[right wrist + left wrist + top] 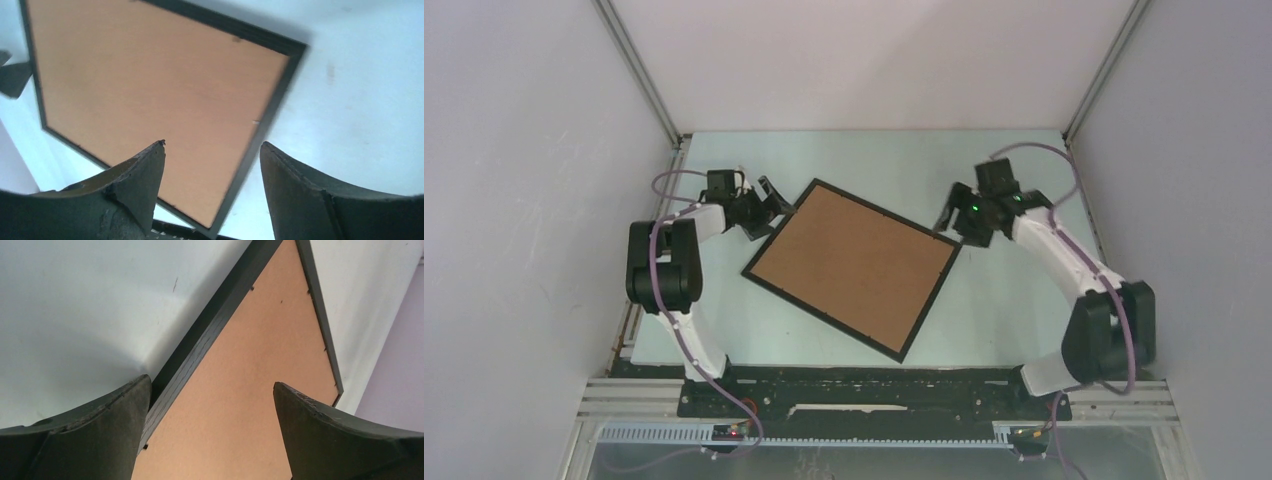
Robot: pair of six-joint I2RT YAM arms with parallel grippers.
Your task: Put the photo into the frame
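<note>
The black frame [822, 315] lies flat and skewed on the table, with a brown cardboard board [854, 265] filling it. The photo is hidden. My left gripper [776, 207] hovers open at the frame's left edge, nothing between its fingers. In the left wrist view the gripper [210, 381] straddles the frame's edge [200, 340] and the board [250, 390]. My right gripper [949, 222] stands open by the frame's right corner. In the right wrist view this gripper [212, 143] is above the board [150, 85] and the frame's rim [272, 110], holding nothing.
The pale table [1014, 300] is enclosed by white walls on the left, right and back. A black rail [874, 385] runs along the near edge between the arm bases. A fingertip of the left gripper [12, 77] shows in the right wrist view.
</note>
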